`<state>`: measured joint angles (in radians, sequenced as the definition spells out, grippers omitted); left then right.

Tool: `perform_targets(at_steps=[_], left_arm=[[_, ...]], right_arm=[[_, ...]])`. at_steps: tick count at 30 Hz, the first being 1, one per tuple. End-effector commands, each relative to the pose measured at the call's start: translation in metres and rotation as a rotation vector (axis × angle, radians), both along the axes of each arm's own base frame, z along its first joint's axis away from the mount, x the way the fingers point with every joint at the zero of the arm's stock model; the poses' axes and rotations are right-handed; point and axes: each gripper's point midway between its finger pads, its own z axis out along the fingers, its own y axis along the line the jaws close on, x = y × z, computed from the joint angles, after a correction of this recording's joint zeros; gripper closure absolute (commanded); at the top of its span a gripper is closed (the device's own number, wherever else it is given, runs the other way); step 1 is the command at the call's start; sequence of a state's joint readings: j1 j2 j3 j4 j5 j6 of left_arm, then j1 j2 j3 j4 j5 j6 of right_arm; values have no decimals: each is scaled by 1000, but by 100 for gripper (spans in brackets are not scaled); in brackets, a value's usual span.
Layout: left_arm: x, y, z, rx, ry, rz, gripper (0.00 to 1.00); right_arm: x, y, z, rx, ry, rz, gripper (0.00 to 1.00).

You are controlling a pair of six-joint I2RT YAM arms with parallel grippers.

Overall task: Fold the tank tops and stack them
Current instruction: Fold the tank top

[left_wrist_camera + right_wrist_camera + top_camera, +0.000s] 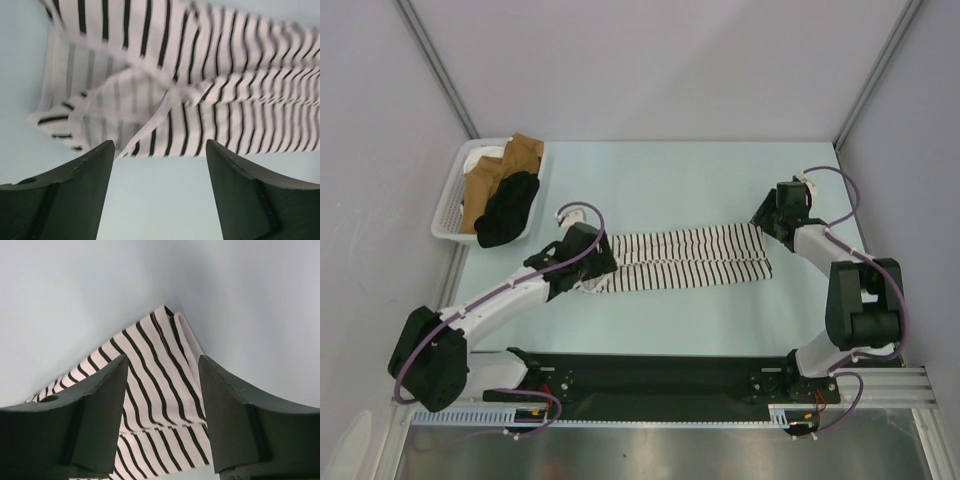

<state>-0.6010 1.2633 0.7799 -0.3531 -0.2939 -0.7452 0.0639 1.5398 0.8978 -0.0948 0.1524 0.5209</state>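
Note:
The striped tank top (695, 257) lies on the table as a long folded band, running left to right. Its strap end (150, 107) is bunched just beyond my left gripper (160, 146), which is open with only bare table between its fingers. In the top view the left gripper (606, 264) sits at the band's left end. My right gripper (761, 222) hovers over the right end. It is open, and the striped hem corner (165, 370) shows between its fingers. The black tank top (508, 210) lies crumpled in the basket.
A white basket (448, 212) stands at the back left and also holds brown cloths (510, 160). Grey walls enclose the table at the back and sides. A black rail (650, 380) runs along the near edge between the arm bases.

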Motion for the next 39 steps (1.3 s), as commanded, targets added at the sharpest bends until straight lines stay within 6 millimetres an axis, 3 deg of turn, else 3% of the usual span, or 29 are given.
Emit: perform_targets(at_steps=[1, 3, 9, 14, 16, 18, 23, 24, 25, 26, 27, 28, 29, 30, 31, 32, 33, 34, 35, 36, 37, 38, 39], left_arm=[[-36, -4, -24, -116, 89, 5, 22], [-52, -2, -41, -138, 123, 2, 23], [-64, 8, -64, -109, 173, 31, 25], [-49, 18, -78, -68, 191, 70, 30], [-37, 22, -80, -64, 193, 74, 42], [-19, 32, -84, -55, 201, 113, 44], [35, 45, -83, -42, 201, 173, 44], [60, 37, -68, -64, 172, 159, 44], [67, 39, -87, -46, 227, 169, 45], [78, 36, -87, -53, 229, 166, 47], [104, 24, -74, -89, 202, 148, 48], [111, 22, -89, -82, 244, 149, 51], [122, 17, -89, -90, 245, 148, 51], [150, 8, -71, -118, 195, 145, 51], [160, 0, -68, -136, 194, 132, 51], [168, -7, -82, -141, 219, 119, 51], [200, -19, -57, -173, 146, 102, 51], [204, -36, -57, -204, 172, 58, 52], [213, -46, -71, -202, 192, 39, 53], [240, -63, -43, -225, 119, 7, 53], [241, -80, -42, -220, 125, -22, 52], [248, -94, -35, -229, 107, -49, 51], [266, -111, -22, -238, 54, -85, 49]], right_arm=[[23, 9, 1, 2, -1, 65, 37], [30, 11, -6, 4, 14, 71, 38], [46, 17, -31, 0, 78, 88, 46], [42, 17, -51, -22, 140, 84, 67], [34, 17, -61, -34, 185, 76, 80], [25, 20, -67, -50, 224, 64, 90], [-24, 12, -82, -84, 338, 12, 90], [-32, 14, -82, -75, 350, 14, 89], [-43, 21, -83, -72, 376, 40, 89], [-58, 26, -78, -76, 380, 56, 88], [-68, 30, -78, -85, 392, 65, 86], [-87, 43, -79, -106, 421, 88, 86], [-106, 48, -77, -115, 434, 95, 85], [-121, 58, -78, -121, 447, 125, 82], [-139, 69, -80, -99, 473, 135, 82], [-160, 98, -81, -98, 477, 233, 81], [-184, 106, -86, -77, 493, 264, 80], [-200, 129, -87, -13, 504, 325, 80], [-228, 165, -87, 27, 508, 425, 77], [-242, 182, -86, 63, 512, 465, 76], [-251, 206, -82, 109, 502, 528, 73], [-258, 220, -78, 128, 504, 560, 66], [-264, 228, -76, 107, 503, 583, 53]])
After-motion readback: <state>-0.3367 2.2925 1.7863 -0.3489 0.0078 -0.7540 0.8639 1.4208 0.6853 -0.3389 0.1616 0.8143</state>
